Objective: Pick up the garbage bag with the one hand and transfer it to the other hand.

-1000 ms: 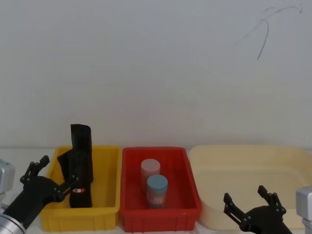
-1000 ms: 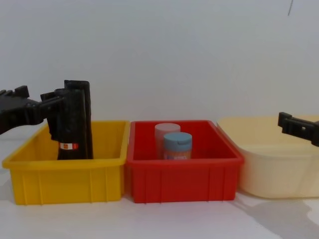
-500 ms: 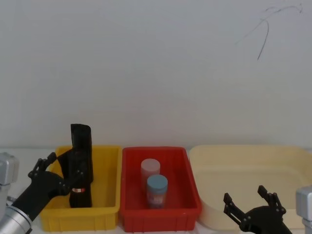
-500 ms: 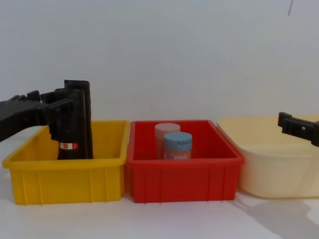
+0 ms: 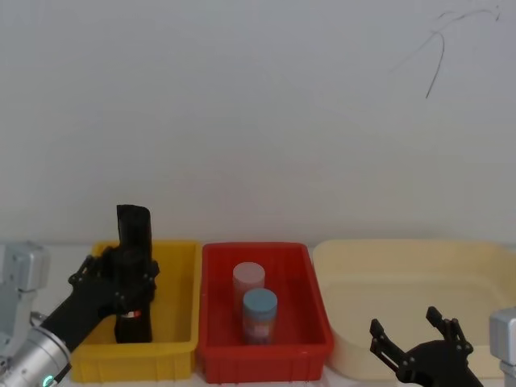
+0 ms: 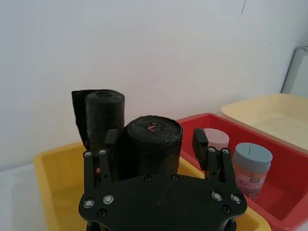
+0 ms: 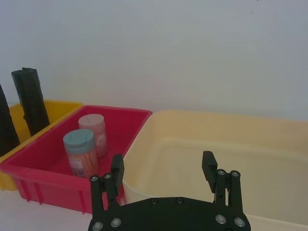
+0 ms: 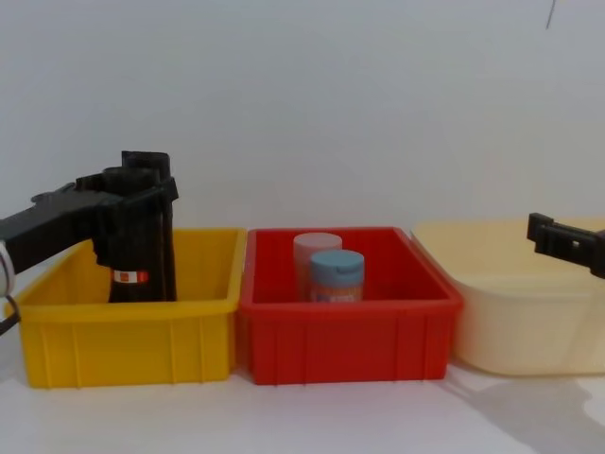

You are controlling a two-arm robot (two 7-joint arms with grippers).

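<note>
On the white worktop [image 8: 331, 416], the left tool [image 6: 155, 137] reaches into the yellow bin [image 8: 123, 307] with its fingers spread to either side of the garbage bag [image 5: 135, 326]. The bag stands upright there in front of a taller black roll [image 6: 98, 115], and a gap shows by at least one finger, so it looks released rather than clenched. The red bin [image 8: 350, 340] in the middle holds a pink-lidded jar [image 5: 248, 282] and a blue-lidded jar [image 5: 260, 310]. At the right, the right tool [image 7: 162, 166] hangs released at the near edge of the cream bin [image 5: 403, 274].
</note>
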